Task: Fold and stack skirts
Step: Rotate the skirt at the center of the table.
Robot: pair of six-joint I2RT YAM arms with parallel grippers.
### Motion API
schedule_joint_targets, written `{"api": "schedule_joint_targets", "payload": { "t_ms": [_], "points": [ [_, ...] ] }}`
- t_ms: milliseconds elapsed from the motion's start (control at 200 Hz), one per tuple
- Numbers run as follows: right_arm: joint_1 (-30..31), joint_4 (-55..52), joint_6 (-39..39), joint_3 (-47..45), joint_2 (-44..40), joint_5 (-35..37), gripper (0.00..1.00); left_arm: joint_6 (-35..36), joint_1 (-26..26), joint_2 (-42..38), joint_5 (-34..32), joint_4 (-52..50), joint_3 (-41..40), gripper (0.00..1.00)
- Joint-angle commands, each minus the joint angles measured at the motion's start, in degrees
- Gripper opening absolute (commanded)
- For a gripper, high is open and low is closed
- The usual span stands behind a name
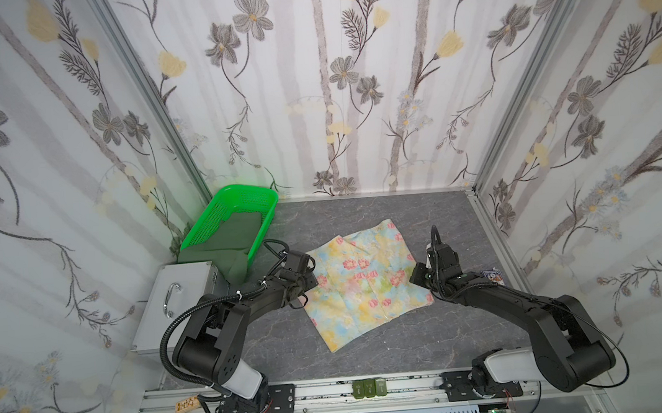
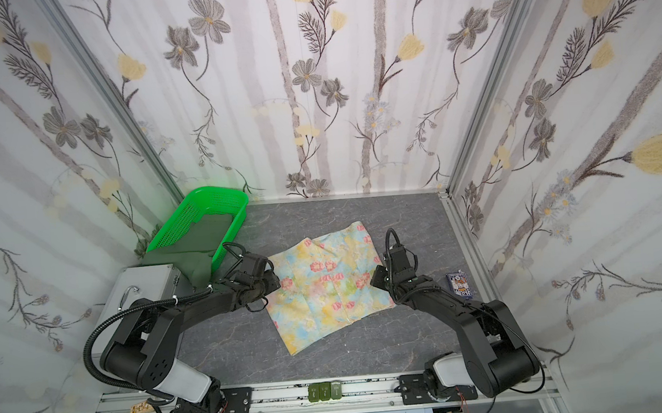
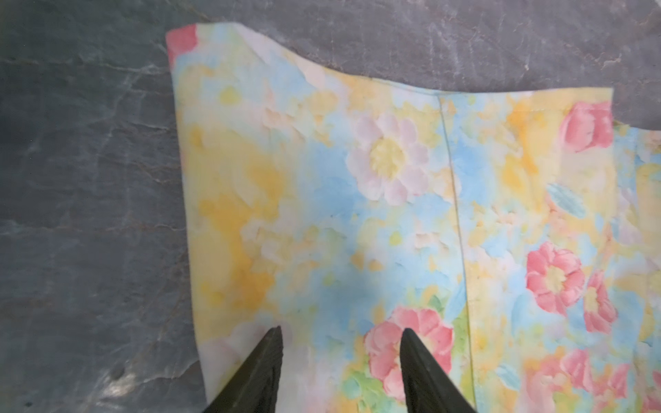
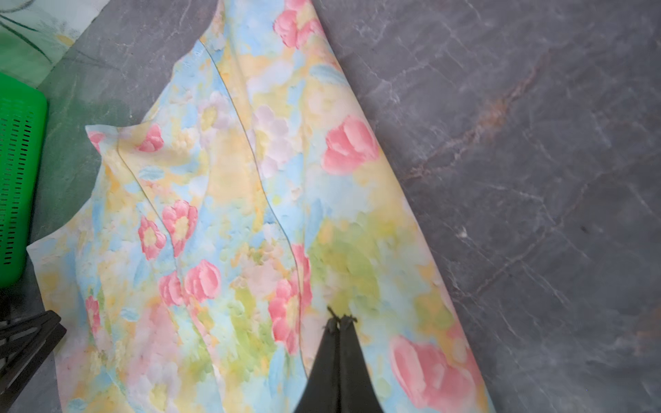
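Left fingers apart over floral skirt, narrow end rearward.

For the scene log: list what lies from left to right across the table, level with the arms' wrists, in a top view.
Silver metal case with a handle → left pincer → pale yellow-blue cloth skirt with pink flowers → right pincer → small blue patterned box.

The floral skirt lies flat and partly folded on the bench. The green skirt lies in the basket, hanging over one end.
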Motion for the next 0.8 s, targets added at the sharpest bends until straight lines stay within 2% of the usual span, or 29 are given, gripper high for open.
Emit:
{"api": "schedule_joint_targets", "payload": {
  "t_ms": [0,105,215,794],
  "points": [
    [0.1,1.1,-3.4,5.4,4.6,0.1,0.0,-0.2,-0.2,0.1,0.4,-0.5,2.3,0.56],
    [0.0,1.6,-3.1,8.4,9.0,-1.0,0.0,-0.3,-0.4,3.2,0.7,-0.6,4.6,0.56],
    [0.1,4.6,-0.5,4.2,9.1,-1.7,0.0,-0.3,-0.5,7.3,0.6,-0.6,7.9,0.55],
    [4.4,3.8,7.4,-10.9,-4.2,4.5,0.0,2.3,-4.2,28.7,4.5,-1.2,29.3,0.54]
  ]
}}
